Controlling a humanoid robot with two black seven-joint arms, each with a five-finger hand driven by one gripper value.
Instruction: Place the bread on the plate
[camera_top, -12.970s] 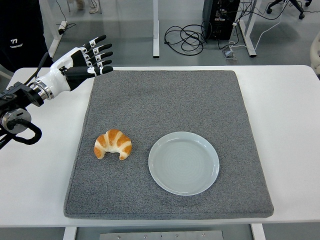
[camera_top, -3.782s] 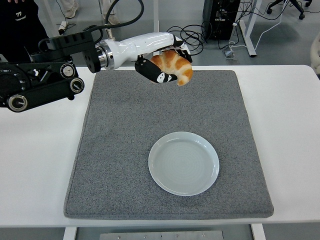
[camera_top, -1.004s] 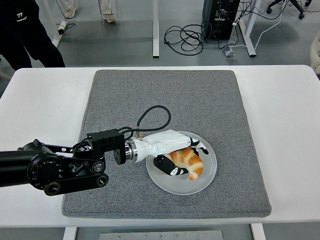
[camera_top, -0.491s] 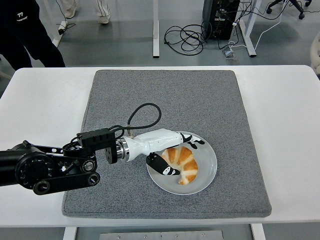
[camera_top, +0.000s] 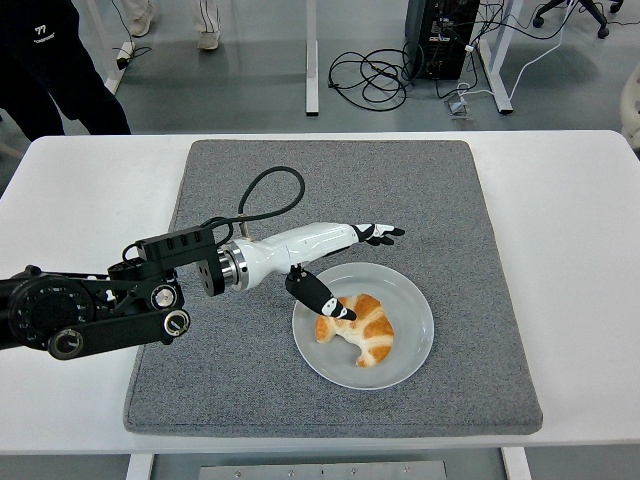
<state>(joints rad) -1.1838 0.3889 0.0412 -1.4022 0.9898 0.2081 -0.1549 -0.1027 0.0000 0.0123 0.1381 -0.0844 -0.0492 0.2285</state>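
Note:
The bread is a golden croissant (camera_top: 358, 326) lying on the pale round plate (camera_top: 410, 310), which sits on the grey mat at centre right. My left hand (camera_top: 345, 265) hovers over the plate's left rim with fingers spread and nothing in them. Its thumb (camera_top: 320, 296) points down beside the croissant's left end, and the other fingers (camera_top: 380, 233) stretch out above the plate's far edge. The black left arm (camera_top: 90, 310) comes in from the left edge over the mat. The right arm does not show.
A grey mat (camera_top: 330, 190) covers the middle of the white table (camera_top: 570, 250). A person in dark clothes (camera_top: 50, 60) stands at the top left behind the table. Cables and desk legs (camera_top: 380, 70) lie on the floor beyond.
The hand has let go of the croissant, which now rests on the plate. The hand has opened, lifted and drawn back to the left.

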